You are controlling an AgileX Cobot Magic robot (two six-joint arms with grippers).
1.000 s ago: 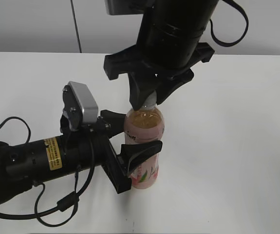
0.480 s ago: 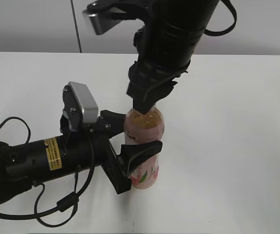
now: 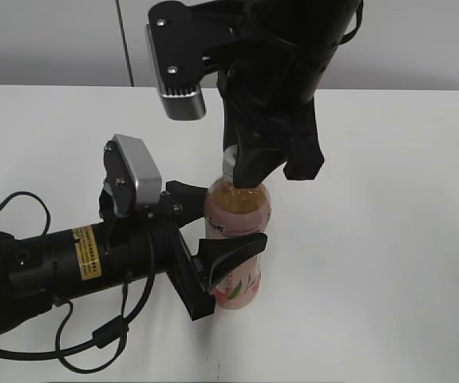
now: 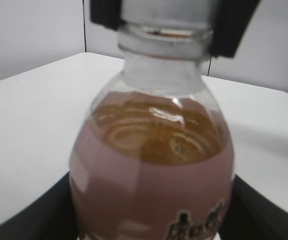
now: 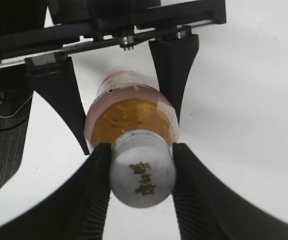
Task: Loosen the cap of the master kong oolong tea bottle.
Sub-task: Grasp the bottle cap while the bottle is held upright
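Note:
The oolong tea bottle [image 3: 237, 215] stands upright on the white table, amber tea above a pink label. It fills the left wrist view [image 4: 151, 165] and shows from above in the right wrist view [image 5: 133, 112]. My left gripper [image 3: 217, 247] is shut on the bottle's body from the left; its black fingers flank the label [image 4: 149, 220]. My right gripper [image 3: 241, 167] comes down from above and is shut on the white cap [image 5: 142, 173], whose top bears small gold-brown characters. In the exterior view the cap [image 3: 229, 162] is mostly hidden by the right fingers.
The white table [image 3: 389, 239] spreads around the bottle. A grey wall [image 3: 45, 40] rises behind the table's far edge. The left arm's black cable [image 3: 93, 343] loops on the table at the front left.
My right gripper has turned about the cap. Its wrist camera has swung round to the left side in the exterior view. The bottle and my left gripper have stayed put.

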